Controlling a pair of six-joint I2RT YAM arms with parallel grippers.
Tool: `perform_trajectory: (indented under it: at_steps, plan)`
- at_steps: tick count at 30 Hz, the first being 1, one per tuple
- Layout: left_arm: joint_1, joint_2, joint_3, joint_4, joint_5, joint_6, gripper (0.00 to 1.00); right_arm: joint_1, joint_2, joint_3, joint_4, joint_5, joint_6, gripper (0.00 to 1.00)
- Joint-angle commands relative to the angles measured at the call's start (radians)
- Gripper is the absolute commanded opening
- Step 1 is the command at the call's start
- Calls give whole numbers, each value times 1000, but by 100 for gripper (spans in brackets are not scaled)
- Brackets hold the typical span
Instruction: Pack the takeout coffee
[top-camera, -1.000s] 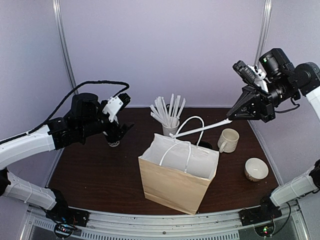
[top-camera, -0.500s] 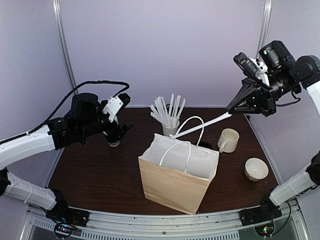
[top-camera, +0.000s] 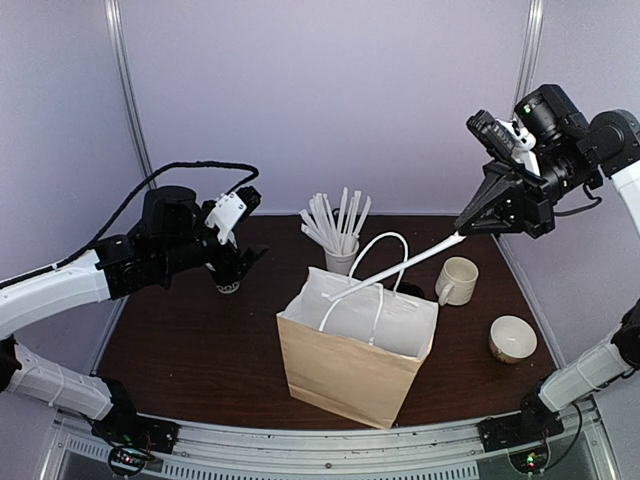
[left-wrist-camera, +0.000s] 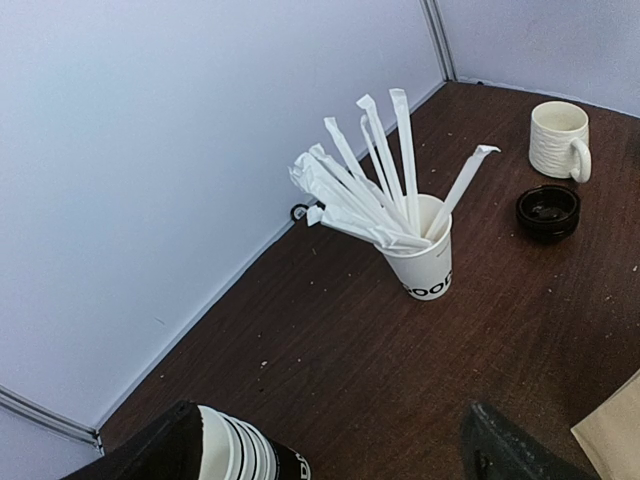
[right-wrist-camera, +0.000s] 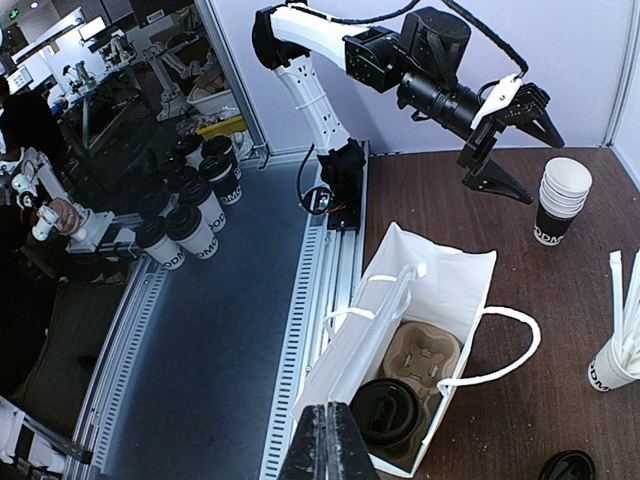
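The takeout coffee (right-wrist-camera: 388, 410) is one cup, and it sits inside the paper bag (top-camera: 345, 375). My right wrist view shows only its round black lid, down in the bag beside a pulp carrier tray (right-wrist-camera: 428, 352); its lettering is hidden. The single brown bag stands upright mid-table with its two white handles up.

My right pincer (right-wrist-camera: 327, 420) is pressed fully together on one white wrapped stick (top-camera: 400, 267). That arm is raised high at the right, and the stick slants down so its far end is at the bag's mouth.

My left pincer (top-camera: 240, 265) is spread wide and holds nothing. That arm reaches high over the left of the table (top-camera: 180, 350), its fingers well clear of one stack of white-rimmed cups (right-wrist-camera: 560, 200). The stack's black body shows white letters, only partly in view.

Behind the bag, one white cup (left-wrist-camera: 425, 255) bristles with eight or so sticks; its printing is only partly visible. To the right are one cream mug (top-camera: 457, 280), one bowl-like cup (top-camera: 512, 338) and one loose black lid (left-wrist-camera: 548, 212).
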Motion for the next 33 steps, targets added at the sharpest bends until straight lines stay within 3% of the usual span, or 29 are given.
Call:
perform_trajectory:
  at_steps: [1, 12, 23, 30, 33]
  plan:
    - [6, -4, 10, 43, 18, 6, 93, 17, 11, -10, 10, 20, 1, 0]
    - [5, -13, 12, 24, 32, 8, 93, 20, 114, 98, 134, 97, 129, 0]
    - [5, -15, 17, 9, 49, 10, 93, 37, 178, 113, 59, 98, 65, 0]
    - [5, -14, 23, 3, 60, 10, 93, 193, 200, 51, 153, 365, 129, 0]
    - [6, -19, 20, 2, 53, 12, 93, 235, 255, 76, 150, 386, 137, 3]
